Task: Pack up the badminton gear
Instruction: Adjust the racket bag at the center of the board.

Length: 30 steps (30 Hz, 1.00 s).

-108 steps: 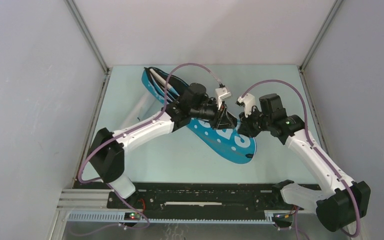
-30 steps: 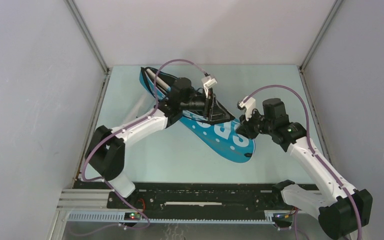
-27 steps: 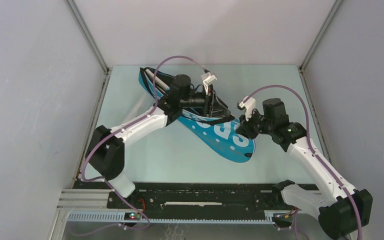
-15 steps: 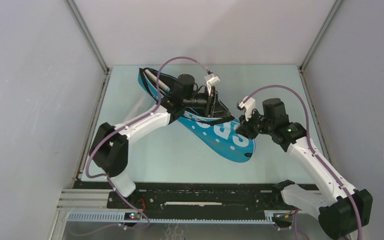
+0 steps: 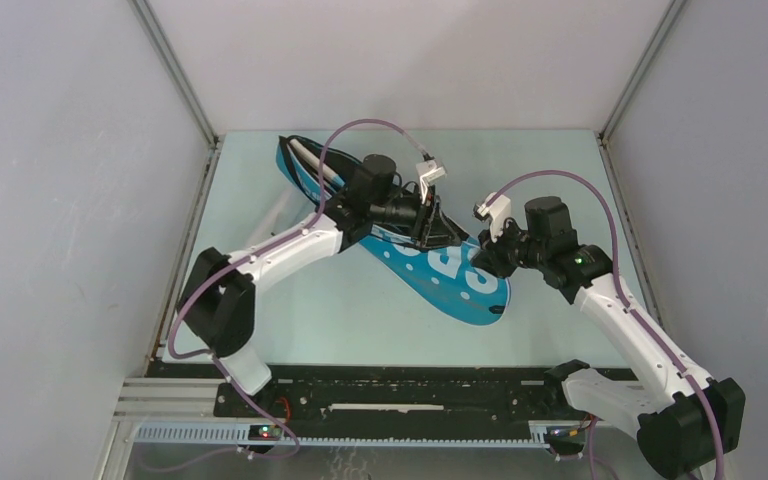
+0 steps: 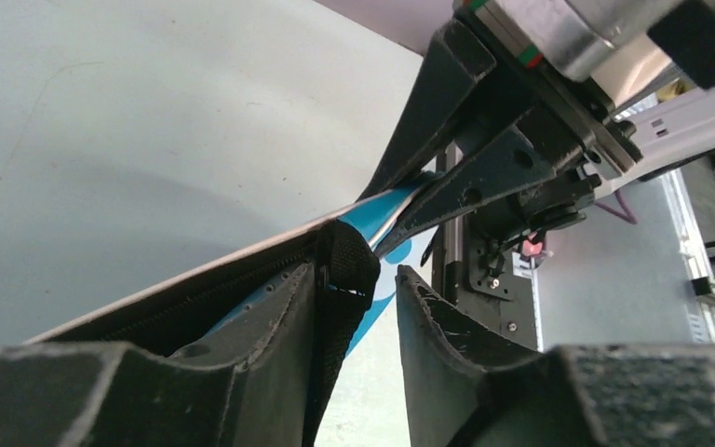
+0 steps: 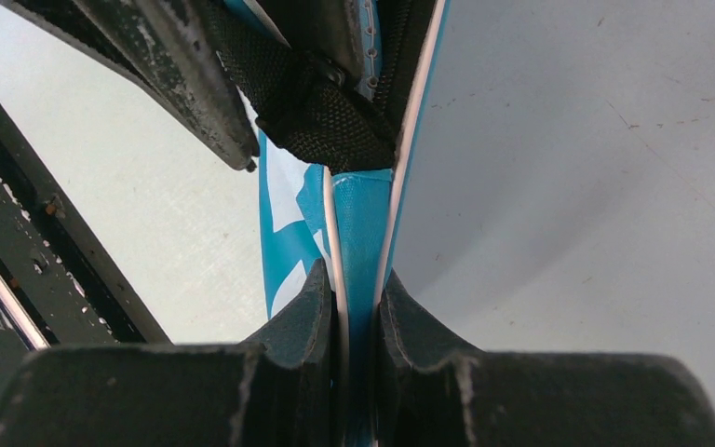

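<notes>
Racket bag [image 5: 460, 290] slanted across pale table [image 5: 340, 320], wide end nearest, rim pinched tight in right gripper [image 7: 356, 279]. Just beyond, left gripper [image 6: 358, 279], newly slid along the bag's opening toward its partner, jaws widened, part open around black webbing tab [image 6: 349, 256]. Opening seemingly under way. Grey walls [image 5: 410, 60] behind.

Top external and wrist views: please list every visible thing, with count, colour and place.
racket bag: one, blue with white letters, lying diagonally in the middle
racket handle: at least one, white, at the bag's far-left end
strap: one, black, on the bag's edge
table: one, pale green, underneath
cables: two, purple, looping over the middle
arms: two, white-black, near edge
left claw: one, black, open around the strap
right claw: one, black, shut on the bag's edge
</notes>
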Each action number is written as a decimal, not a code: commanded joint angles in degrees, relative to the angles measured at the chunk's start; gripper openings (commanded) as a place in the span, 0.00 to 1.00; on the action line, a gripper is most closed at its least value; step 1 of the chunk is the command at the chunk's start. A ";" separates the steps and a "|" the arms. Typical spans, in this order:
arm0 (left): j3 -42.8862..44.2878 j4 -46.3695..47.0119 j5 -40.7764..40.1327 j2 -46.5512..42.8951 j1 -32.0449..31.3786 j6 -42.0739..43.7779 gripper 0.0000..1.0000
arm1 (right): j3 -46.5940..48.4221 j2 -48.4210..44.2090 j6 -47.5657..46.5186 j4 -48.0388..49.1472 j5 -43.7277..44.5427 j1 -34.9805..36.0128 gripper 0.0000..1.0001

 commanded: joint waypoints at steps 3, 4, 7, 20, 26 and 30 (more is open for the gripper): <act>-1.59 -10.15 -6.21 -5.75 -1.43 17.89 0.42 | -1.08 0.47 -4.59 1.17 3.27 0.28 0.00; -1.61 -11.03 -6.77 -5.98 -1.49 19.54 0.41 | -1.08 0.57 -4.62 1.10 3.18 0.33 0.00; -1.79 -13.47 -9.01 -6.88 -2.07 24.65 0.36 | -1.08 0.65 -4.57 0.87 3.15 0.29 0.00; -4.14 -14.89 -21.16 -9.60 -5.91 39.96 0.28 | -1.08 0.67 -4.54 0.65 3.30 0.35 0.00; -2.14 -16.90 -24.62 -11.07 -5.69 43.45 0.12 | -1.08 0.83 -5.24 0.29 3.24 0.29 0.00; 1.81 -20.57 -23.18 -11.35 -5.04 43.38 0.07 | -1.08 0.85 -6.33 -0.07 3.56 0.29 0.00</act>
